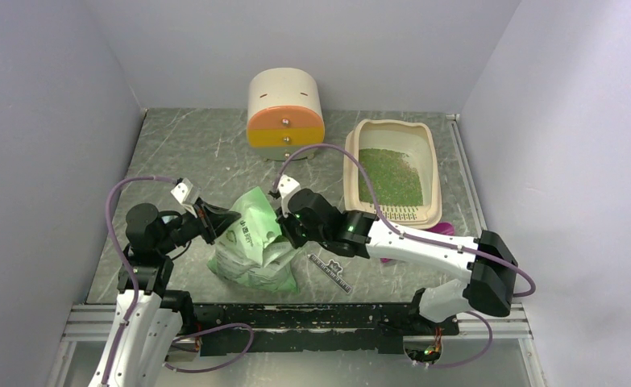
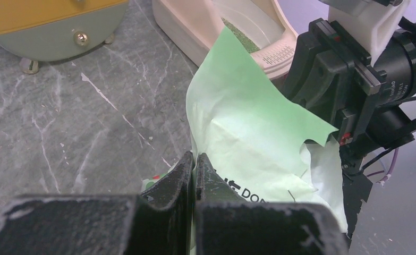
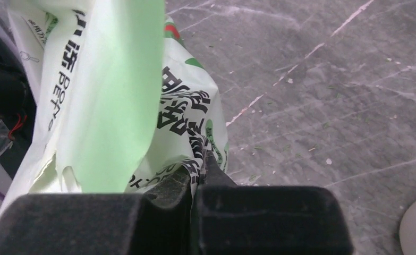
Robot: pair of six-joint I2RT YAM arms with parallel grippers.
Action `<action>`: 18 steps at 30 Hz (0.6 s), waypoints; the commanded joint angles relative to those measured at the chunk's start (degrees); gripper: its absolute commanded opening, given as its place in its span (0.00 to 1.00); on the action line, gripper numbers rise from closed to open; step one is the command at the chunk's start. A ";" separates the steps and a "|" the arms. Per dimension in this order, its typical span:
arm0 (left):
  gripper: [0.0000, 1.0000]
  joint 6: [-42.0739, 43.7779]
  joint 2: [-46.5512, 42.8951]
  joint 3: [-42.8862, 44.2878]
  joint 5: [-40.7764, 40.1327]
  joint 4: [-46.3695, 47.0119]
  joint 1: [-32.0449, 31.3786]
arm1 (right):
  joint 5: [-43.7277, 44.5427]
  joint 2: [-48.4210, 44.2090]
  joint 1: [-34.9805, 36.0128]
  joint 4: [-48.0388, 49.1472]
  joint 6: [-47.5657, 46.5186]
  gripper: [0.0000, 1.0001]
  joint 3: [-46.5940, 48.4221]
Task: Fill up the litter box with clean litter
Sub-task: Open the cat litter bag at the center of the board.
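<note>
Left gripper (image 2: 194, 169): jaws clamped on the torn edge of the green bag (image 1: 251, 246), seen close in the left wrist view. Right gripper (image 3: 197, 169): jaws pinched on printed bag film, with grey table (image 3: 328, 79) beyond them. Only the top view shows the whole litter box (image 1: 392, 124), beyond and right of both jaws, with clean litter (image 1: 388, 176) spread inside.

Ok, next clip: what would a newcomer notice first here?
The green printed bag in mid-table, pinched between the left gripper and the right gripper, each shut on an edge of it. At the back right, the litter box holds a spread of clean litter; the beige-and-orange drawer unit stands to its left.
</note>
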 commanded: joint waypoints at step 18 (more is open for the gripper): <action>0.05 -14.64 11.37 3.62 6.17 39.45 -2.90 | 11.33 -1.04 -5.09 2.93 -8.58 0.00 14.05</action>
